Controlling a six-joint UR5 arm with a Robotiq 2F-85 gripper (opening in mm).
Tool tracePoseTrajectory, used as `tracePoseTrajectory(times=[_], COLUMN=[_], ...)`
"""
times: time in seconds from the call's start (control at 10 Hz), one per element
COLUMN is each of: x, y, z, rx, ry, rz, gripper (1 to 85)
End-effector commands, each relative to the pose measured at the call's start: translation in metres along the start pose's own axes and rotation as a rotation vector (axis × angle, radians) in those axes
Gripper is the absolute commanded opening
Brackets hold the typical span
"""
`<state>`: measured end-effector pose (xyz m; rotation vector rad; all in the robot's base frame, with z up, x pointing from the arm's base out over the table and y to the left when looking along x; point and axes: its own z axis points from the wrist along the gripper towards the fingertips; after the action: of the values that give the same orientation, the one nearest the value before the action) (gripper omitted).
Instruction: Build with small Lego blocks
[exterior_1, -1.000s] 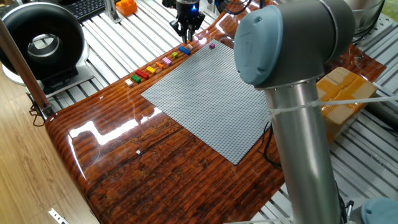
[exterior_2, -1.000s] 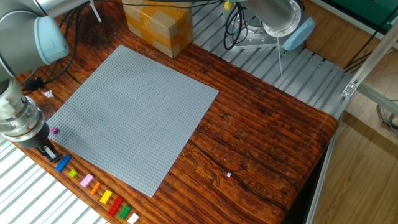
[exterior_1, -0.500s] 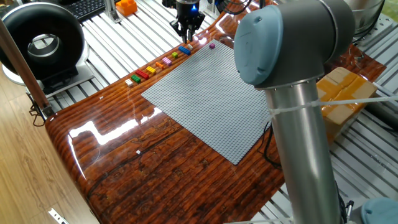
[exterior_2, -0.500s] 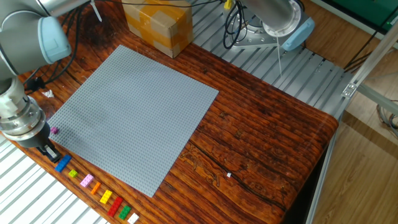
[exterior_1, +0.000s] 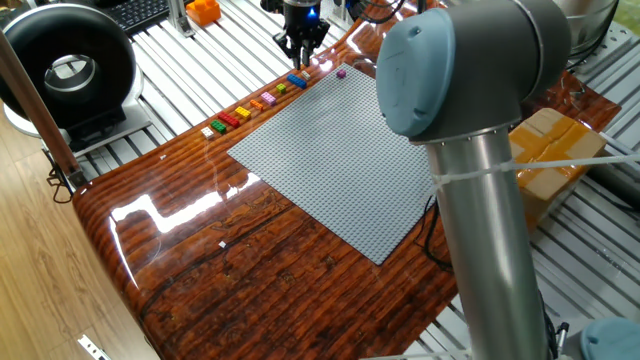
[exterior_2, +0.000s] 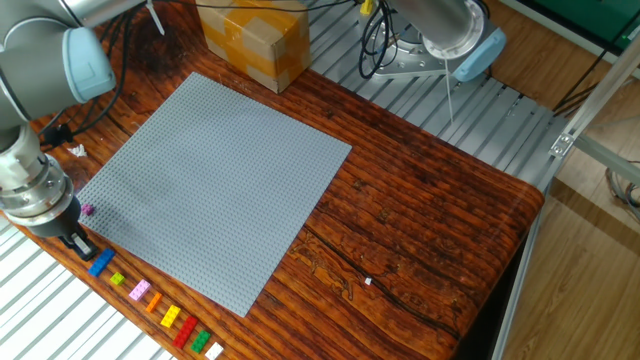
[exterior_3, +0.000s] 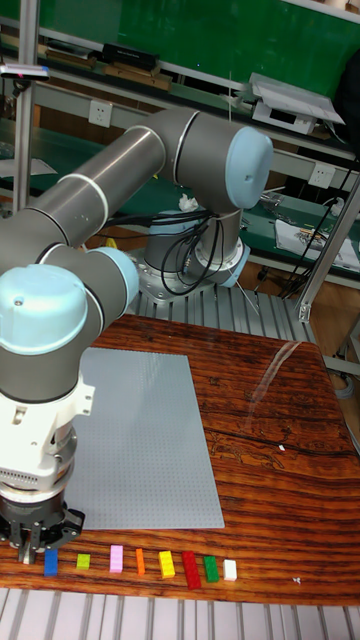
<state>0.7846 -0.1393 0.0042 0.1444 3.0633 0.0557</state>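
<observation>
A row of small plastic Lego blocks is laid on the glossy dark wooden table just beside one edge of the large grey studded baseplate. Counted away from the tool, the row is made up of a blue block, a yellow-green block, a pink block, a thin orange block, a yellow block, a red block, a green block and a white block. A tiny purple piece is seen apart from the row, at the baseplate's edge near its corner.

The black two-finger tool is held low over the table at the blue end of the row, beside the blue block and close above a small whitish block; contact cannot be made out. Its fingers appear parted around nothing, though how far cannot be told with certainty. A cardboard box is seen beyond the far side of the baseplate.
</observation>
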Motion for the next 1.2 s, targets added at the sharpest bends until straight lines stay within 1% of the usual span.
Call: tracePoseTrajectory(times=[0.0,0.1,0.3,0.4,0.5,0.7,0.8,0.9,1.0,1.1], x=[0.001,0.004,0.005,0.009,0.014,0.024,0.027,0.023,0.017,0.005], y=[0.001,0.0,-0.005,-0.007,-0.011,-0.021,-0.027,-0.032,-0.051,-0.046], z=[-0.002,-0.005,-0.009,-0.011,-0.014,-0.021,-0.021,-0.025,-0.035,-0.042], rx=[0.001,0.009,0.01,0.009,0.017,0.018,0.012,0.014,0.079,0.045], ry=[0.003,0.013,0.022,0.027,0.037,0.05,0.041,0.014,-0.009,-0.063], rz=[0.027,0.031,0.036,0.034,0.028,-0.013,-0.038,-0.063,-0.114,-0.115], gripper=[1.0,1.0,1.0,1.0,1.0,1.0,1.0,1.0,1.0,1.0])
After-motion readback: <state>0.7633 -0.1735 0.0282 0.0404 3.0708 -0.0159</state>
